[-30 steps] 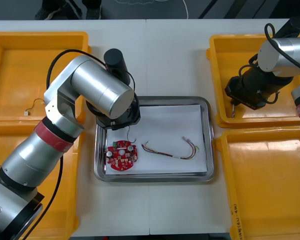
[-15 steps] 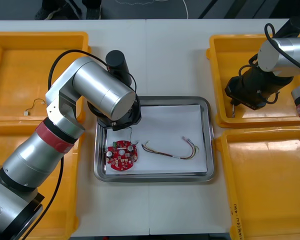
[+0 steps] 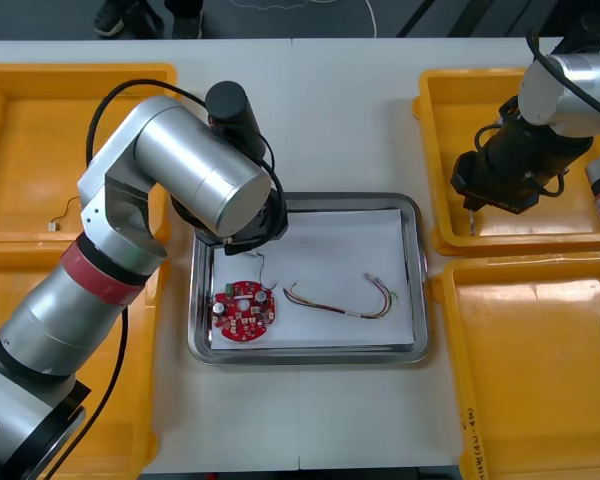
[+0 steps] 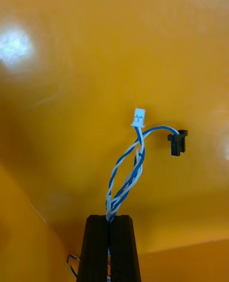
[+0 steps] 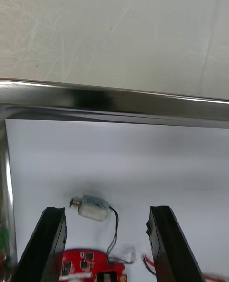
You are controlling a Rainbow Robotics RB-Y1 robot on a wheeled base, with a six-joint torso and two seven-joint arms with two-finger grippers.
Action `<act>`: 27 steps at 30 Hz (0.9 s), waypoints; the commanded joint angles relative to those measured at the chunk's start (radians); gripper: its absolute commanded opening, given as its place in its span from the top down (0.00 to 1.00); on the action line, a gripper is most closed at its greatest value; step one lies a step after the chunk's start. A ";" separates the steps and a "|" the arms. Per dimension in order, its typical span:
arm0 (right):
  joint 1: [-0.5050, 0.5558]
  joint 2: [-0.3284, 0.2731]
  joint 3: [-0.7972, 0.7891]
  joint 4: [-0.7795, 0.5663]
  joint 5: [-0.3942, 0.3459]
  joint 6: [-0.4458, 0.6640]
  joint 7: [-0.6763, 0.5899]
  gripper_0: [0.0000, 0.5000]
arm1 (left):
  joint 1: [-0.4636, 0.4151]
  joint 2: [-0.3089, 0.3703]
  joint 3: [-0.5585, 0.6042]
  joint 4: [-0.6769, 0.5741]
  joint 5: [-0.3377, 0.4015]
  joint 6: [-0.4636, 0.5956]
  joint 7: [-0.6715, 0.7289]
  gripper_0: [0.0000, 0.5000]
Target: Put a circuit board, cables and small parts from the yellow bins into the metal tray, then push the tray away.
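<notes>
A lab or workshop assembly bench: a light table (image 3: 350, 120) with yellow bins (image 3: 40, 150) flanking a metal tray (image 3: 305, 353).

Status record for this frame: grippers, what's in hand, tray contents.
left gripper: open, over the small metal part in the metal tray
right gripper: shut on the twisted blue and white cable, in the far yellow bin on the right
tray contents: circuit board, red and yellow cable, small metal part
tray pushed away: not yet
</notes>
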 commanded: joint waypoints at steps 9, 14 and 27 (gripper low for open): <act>-0.079 -0.060 -0.039 -0.085 0.001 0.099 0.224 1.00 | -0.007 0.015 0.208 -0.314 -0.007 0.222 -0.084 0.00; -0.083 -0.073 -0.040 -0.134 0.005 0.121 0.313 1.00 | -0.042 0.053 0.254 -0.337 0.029 0.222 -0.091 0.00; -0.082 -0.097 -0.039 -0.198 0.014 0.144 0.595 1.00 | -0.055 0.182 0.389 -0.273 0.131 0.222 -0.245 0.00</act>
